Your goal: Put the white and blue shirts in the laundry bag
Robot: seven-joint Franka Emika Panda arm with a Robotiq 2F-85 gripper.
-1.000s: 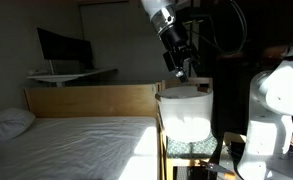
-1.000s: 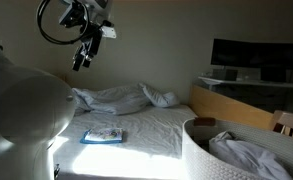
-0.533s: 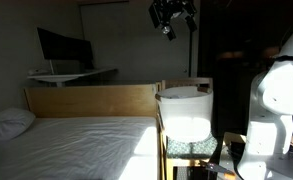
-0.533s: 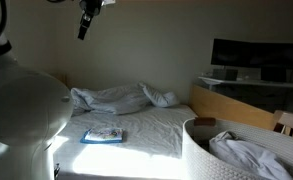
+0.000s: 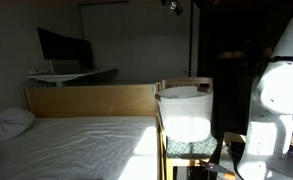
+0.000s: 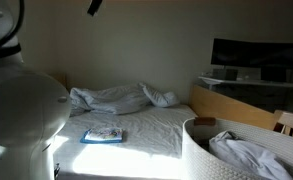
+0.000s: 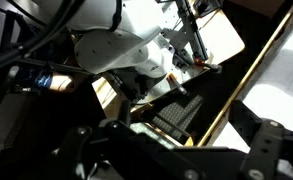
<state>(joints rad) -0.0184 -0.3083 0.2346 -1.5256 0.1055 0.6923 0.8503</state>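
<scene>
The tool is up at the very top edge in both exterior views, high above everything. In the wrist view its two dark fingers stand far apart with nothing between them, so it is wide and empty.

The laundry bag stands upright at the foot of the bed, just beside the footboard. In an exterior view its rim and wall fill the near corner, and a white cloth lies crumpled inside it. I take that for the white shirt, already in. A small white-and-blue item lies flat on the mattress just beyond a patch of light, well apart from the bag and untouched.

So the arm has risen clear and come to rest. Next the arm stays still, raised high.

Counting: one laundry bag, one small white-and-blue item, one white cloth in the bag. There is one white heap at the head of the bed; whether it is bedding or clothing I cannot tell. One pillow on the bed, and one monitor on the surface beyond the bed.
</scene>
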